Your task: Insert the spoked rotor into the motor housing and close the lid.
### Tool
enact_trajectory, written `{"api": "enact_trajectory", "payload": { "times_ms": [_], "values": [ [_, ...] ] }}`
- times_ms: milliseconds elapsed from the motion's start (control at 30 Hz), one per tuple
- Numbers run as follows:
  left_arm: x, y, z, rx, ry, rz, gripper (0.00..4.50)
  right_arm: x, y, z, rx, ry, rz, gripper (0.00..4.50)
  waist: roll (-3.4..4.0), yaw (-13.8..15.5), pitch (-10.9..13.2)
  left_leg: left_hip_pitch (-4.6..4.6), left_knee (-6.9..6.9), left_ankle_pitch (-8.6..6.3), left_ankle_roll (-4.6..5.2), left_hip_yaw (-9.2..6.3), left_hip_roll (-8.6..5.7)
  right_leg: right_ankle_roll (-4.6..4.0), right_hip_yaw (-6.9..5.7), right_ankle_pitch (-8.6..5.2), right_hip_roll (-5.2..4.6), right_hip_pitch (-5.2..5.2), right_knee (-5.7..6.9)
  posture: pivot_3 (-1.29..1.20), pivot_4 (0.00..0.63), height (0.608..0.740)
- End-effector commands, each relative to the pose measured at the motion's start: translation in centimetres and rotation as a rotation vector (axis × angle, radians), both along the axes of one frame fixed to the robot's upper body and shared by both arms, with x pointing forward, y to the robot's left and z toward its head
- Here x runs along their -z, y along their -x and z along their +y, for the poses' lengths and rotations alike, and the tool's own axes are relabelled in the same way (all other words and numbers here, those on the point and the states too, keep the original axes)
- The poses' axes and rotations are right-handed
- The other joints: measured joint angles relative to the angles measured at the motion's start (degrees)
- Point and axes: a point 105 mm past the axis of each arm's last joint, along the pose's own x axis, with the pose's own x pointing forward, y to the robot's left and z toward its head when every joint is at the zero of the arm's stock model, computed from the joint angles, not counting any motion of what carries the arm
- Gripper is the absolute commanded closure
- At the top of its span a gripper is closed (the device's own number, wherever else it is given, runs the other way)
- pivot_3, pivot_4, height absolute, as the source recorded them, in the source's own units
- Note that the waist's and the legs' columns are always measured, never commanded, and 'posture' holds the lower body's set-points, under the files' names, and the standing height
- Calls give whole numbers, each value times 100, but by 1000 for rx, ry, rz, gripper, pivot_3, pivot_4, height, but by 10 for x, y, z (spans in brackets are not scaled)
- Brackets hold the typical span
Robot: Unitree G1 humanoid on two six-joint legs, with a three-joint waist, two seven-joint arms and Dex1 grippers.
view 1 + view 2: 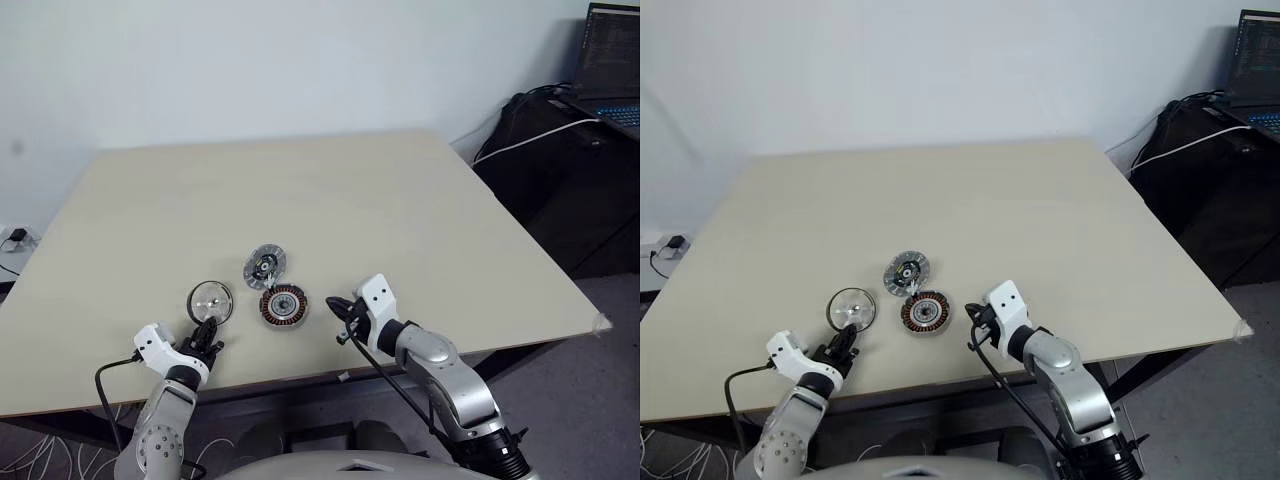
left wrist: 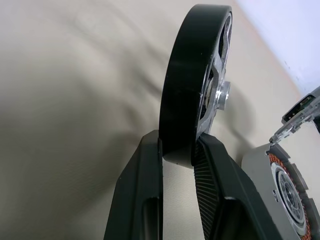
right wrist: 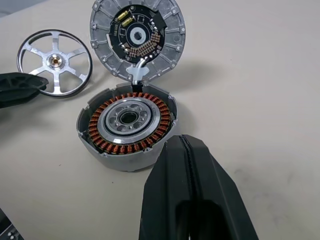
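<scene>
- Left gripper (image 1: 207,335) fingers (image 2: 142,190) pinch the near rim of the rotor (image 1: 210,300), one on each face
- The rotor seems tipped up on edge
- Housing (image 1: 284,306) sits just right of the rotor, windings up, open lid (image 1: 265,267) behind it
- Right gripper (image 1: 338,308) is closed and empty, near the housing's right side

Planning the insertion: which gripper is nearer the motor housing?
Right. The right gripper sits shut just beside the motor housing, on its right; the left gripper is farther off on the other side, clamped on the spoked rotor.
</scene>
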Motion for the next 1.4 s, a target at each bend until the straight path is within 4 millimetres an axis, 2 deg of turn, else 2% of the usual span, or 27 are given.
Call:
{"api": "enact_trajectory", "payload": {
  "times_ms": [33,200,300,367,500,667,867,1000,1200,1400],
  "values": [
    [-40,-5,5,-48,12,-204,3971,-9,-3,-1,7,-7,-32,4500,-7,1,4,-1,0,0,0,0,2,0,0,0,0,-1,0,0,0,740],
    [-98,1,-26,85,163,-522,3971,-8,-2,-1,5,-6,-28,4500,-18,16,13,-7,2,-3,0,1,0,-27,-1,-16,-8,2,-7,0,0,740],
    [-117,2,-51,203,249,-591,3971,-8,-2,2,-5,-9,-27,4500,-18,14,13,-8,9,-5,3,5,-3,-26,0,-16,-6,4,-8,0,0,740],
    [-122,2,-66,276,299,-597,3971,-8,-2,3,-10,-11,-28,4500,-17,4,13,-7,10,-5,3,5,-1,-26,1,-16,-2,5,-7,0,0,740],
    [-113,-3,-90,396,390,-484,3971,-10,-1,4,-16,-21,-31,4500,-16,1,14,-5,11,8,26,4,1,-26,1,-16,4,4,-4,0,0,740],
    [-85,-3,-108,478,487,-278,3971,-11,6,0,-27,-43,-21,4500,-11,2,12,-4,10,11,31,2,3,-25,2,-16,8,3,-3,0,0,740],
    [-58,-1,-112,445,546,-106,3971,-11,8,-4,-24,-41,-20,4500,-11,9,13,-4,11,11,30,1,2,-25,2,-15,8,2,-2,0,0,740],
    [-45,-2,-102,362,542,-46,3971,-12,10,-4,-36,-47,-12,4500,-11,11,13,-4,11,11,29,2,2,-25,3,-16,4,3,-2,0,0,740],
    [-39,-6,-97,306,536,-16,3971,-11,10,-3,-49,-45,-10,4500,-11,28,13,-6,11,10,28,2,1,-26,2,-16,2,3,-4,0,0,740],
    [-34,-11,-105,329,562,4,3971,-11,11,0,-58,-47,-11,4500,-11,33,13,-6,11,10,26,2,0,-25,2,-16,2,3,-4,0,0,740]
  ]
}}
